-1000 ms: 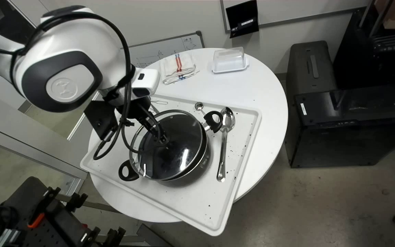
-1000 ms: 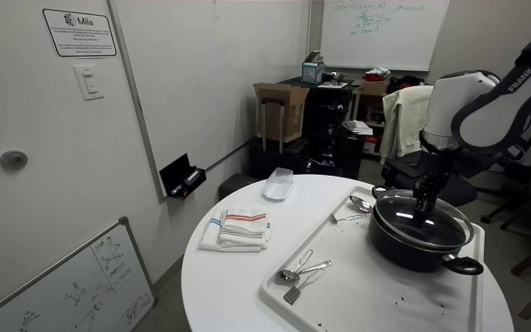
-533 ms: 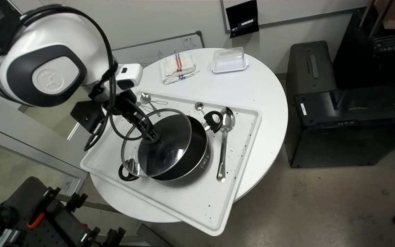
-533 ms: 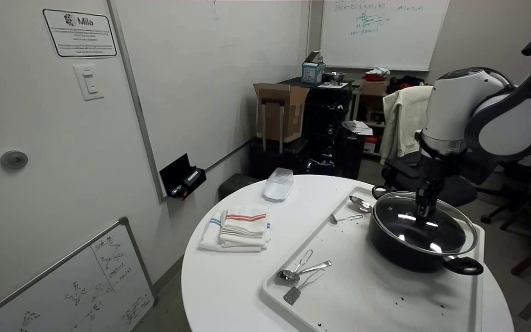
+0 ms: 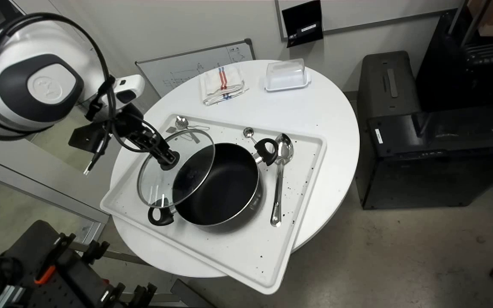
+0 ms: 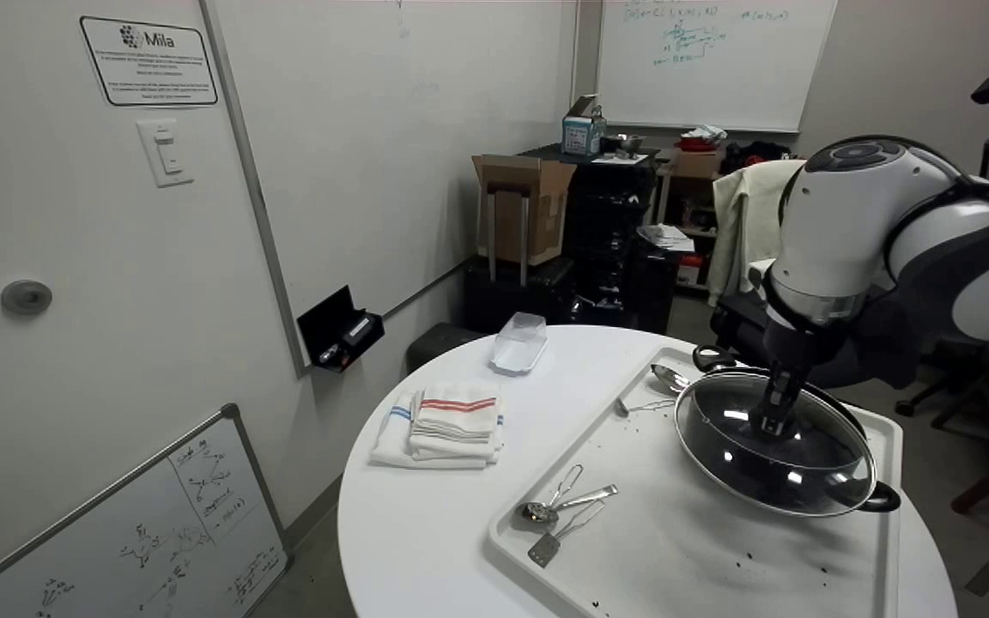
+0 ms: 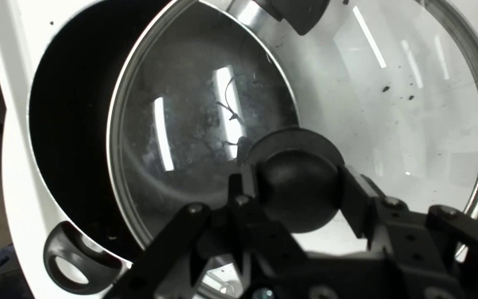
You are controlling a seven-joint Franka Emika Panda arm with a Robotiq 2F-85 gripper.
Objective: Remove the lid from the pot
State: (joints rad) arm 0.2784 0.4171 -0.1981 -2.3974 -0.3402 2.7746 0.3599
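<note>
The lid (image 5: 191, 175) is a clear glass disc with a silver rim and a dark knob (image 7: 299, 191). It is off the pot's rim, held in the air and tilted. It overlaps part of the pot and part of the tray. The black pot (image 5: 233, 184) stands on the tray, its dark inside partly uncovered; the uncovered part also shows in the wrist view (image 7: 69, 124). In an exterior view the lid (image 6: 722, 433) hides most of the pot. My gripper (image 5: 169, 160) is shut on the lid's knob, with one finger on each side in the wrist view (image 7: 299, 178).
The white tray (image 5: 238, 256) lies on a round white table (image 5: 336, 128). A large metal spoon (image 5: 278, 184) and a small ladle (image 5: 248, 132) lie beside the pot. Small utensils (image 6: 555, 515) lie at a tray corner. Folded towels (image 5: 224, 83) and a butter dish (image 5: 287, 77) stand beyond.
The lid, first over the pot, has moved sideways off it with my gripper and tilted more. More of the pot's inside shows. The pot has stayed in place.
</note>
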